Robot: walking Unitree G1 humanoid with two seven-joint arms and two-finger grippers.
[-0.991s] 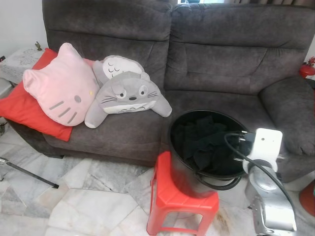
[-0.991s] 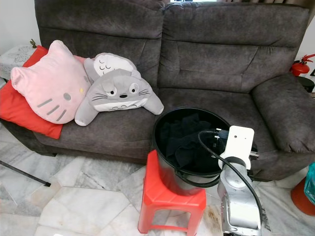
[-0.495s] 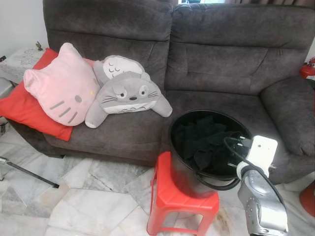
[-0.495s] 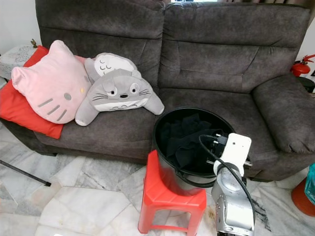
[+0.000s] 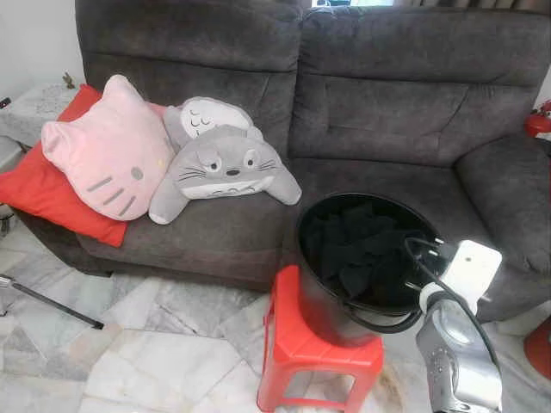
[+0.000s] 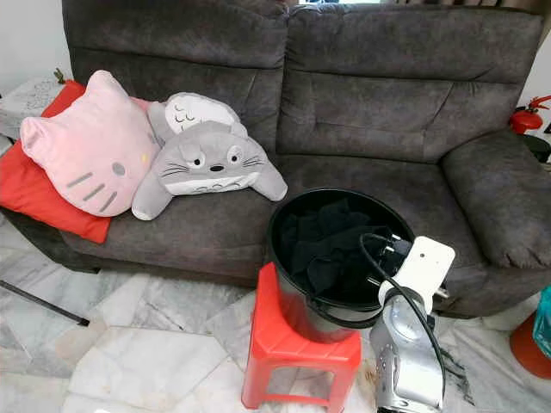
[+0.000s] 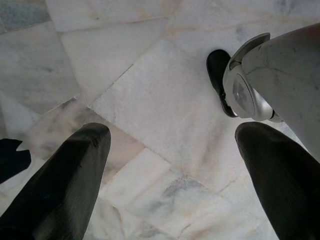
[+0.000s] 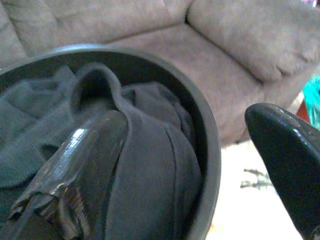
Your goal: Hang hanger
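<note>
A black bucket (image 5: 300, 234) full of dark clothes (image 5: 360, 245) stands on a red plastic stool (image 5: 297, 342) in front of the sofa. My right arm (image 5: 456, 361) reaches up to the bucket's right rim, its white wrist block (image 5: 472, 265) just beside it. In the right wrist view my right gripper (image 8: 185, 117) is open and straddles the rim (image 8: 207, 145). One finger (image 8: 85, 160) lies over the dark clothes (image 8: 150, 175) and the other (image 8: 287, 150) is outside the bucket. My left gripper (image 7: 172, 132) hangs open above the marble floor.
A dark grey sofa (image 5: 387, 112) fills the back, with a pink cat cushion (image 5: 108, 159), a grey plush toy (image 5: 222, 168) and a red cushion (image 5: 43, 194) on its left seat. A thin dark rod (image 5: 52, 305) lies on the floor at left. A metal leg with a black castor is below the left gripper.
My right gripper has moved a little lower at the bucket's rim. The bucket, stool and cushions stay where they were.
</note>
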